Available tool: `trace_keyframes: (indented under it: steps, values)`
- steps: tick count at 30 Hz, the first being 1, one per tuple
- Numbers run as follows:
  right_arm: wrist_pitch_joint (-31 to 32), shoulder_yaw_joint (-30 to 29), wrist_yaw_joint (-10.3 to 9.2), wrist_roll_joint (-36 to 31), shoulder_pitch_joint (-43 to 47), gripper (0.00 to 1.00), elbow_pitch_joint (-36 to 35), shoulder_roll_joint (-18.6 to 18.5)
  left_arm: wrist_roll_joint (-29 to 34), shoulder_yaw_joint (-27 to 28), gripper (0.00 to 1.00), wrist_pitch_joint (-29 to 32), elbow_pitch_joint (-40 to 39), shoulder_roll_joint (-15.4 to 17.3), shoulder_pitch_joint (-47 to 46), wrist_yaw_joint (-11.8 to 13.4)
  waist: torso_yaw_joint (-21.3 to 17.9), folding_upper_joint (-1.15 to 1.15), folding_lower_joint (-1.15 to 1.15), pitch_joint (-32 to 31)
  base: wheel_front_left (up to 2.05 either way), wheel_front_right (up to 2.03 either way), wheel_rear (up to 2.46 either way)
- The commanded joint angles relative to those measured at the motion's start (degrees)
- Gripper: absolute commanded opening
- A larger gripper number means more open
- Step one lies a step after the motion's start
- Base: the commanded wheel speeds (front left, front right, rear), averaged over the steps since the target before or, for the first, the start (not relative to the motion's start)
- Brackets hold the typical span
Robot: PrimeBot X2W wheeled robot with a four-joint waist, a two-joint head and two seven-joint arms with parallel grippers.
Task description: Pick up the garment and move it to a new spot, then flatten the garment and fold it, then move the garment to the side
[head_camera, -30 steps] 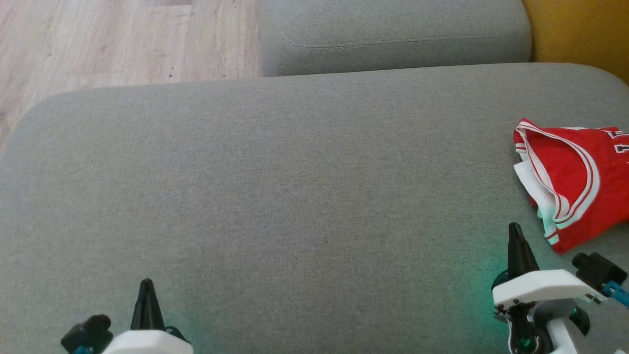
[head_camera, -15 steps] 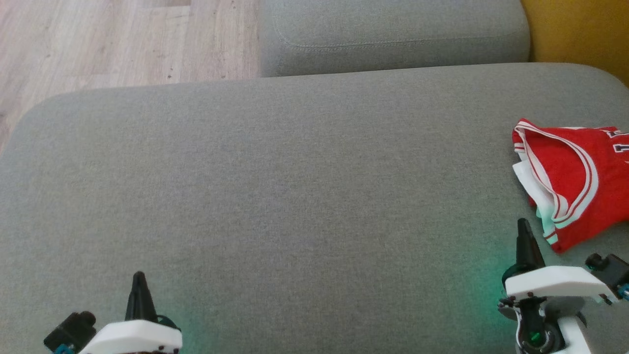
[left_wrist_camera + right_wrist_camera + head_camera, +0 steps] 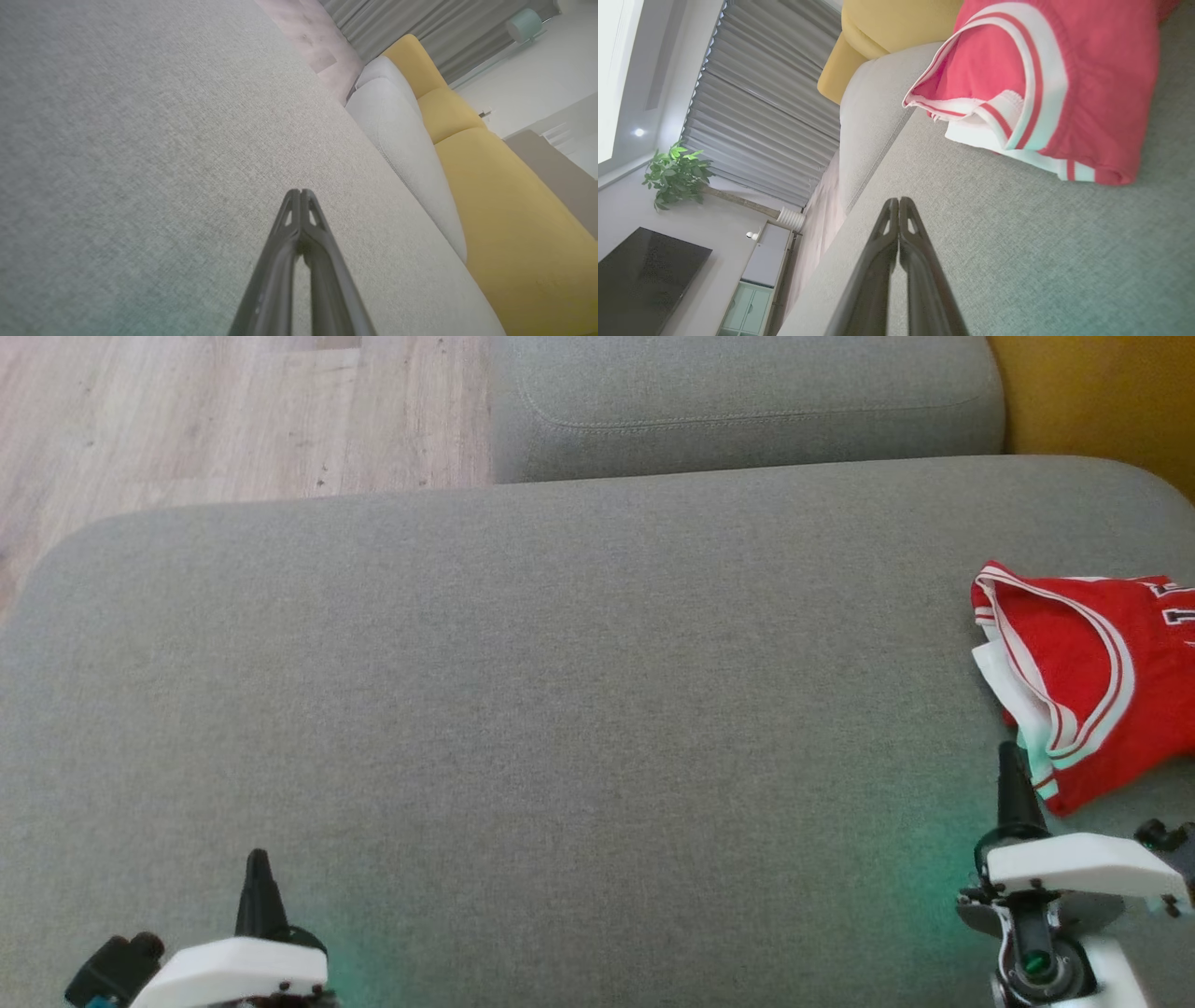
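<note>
The garment (image 3: pixel 1092 672), a red jersey with white stripes, lies folded at the right edge of the grey sofa cushion (image 3: pixel 560 691). In the right wrist view the garment (image 3: pixel 1064 79) sits just ahead and to the right of the fingers. My right gripper (image 3: pixel 1008 751) is shut and empty, its tip just left of the garment's near corner, and in its own view the right gripper (image 3: pixel 899 200) has its fingers pressed together. My left gripper (image 3: pixel 256 859) hovers shut and empty at the lower left, far from the garment, and the left wrist view shows the left gripper (image 3: pixel 299 192) over bare cushion.
A second grey cushion (image 3: pixel 747 401) lies behind the main one. Wooden floor (image 3: pixel 233 411) shows at the upper left. Yellow sofa (image 3: pixel 1102 392) borders the upper right. The cushion's wide middle is bare fabric.
My right gripper has shifted rightward and nearer the garment's near corner. My left gripper has drifted slightly leftward. The garment has not moved.
</note>
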Motion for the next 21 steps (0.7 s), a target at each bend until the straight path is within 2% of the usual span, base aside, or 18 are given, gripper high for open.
trace_keyframes:
  steps: [1,21]
  values:
    - [0.8,0.4,-0.03,2.2,-1.3,0.00,-2.7,-0.2,-2.3,1.9,0.00,0.7,-2.4,0.2,-3.4,-0.5,0.0,0.00,0.00,0.0,0.00,0.00,0.00]
    - [4.1,-0.9,-0.03,15.0,-0.7,0.00,-6.1,-0.3,-16.4,3.6,0.00,4.0,-4.3,0.2,-4.4,-2.0,-0.2,0.00,0.00,-0.1,0.00,0.00,0.00]
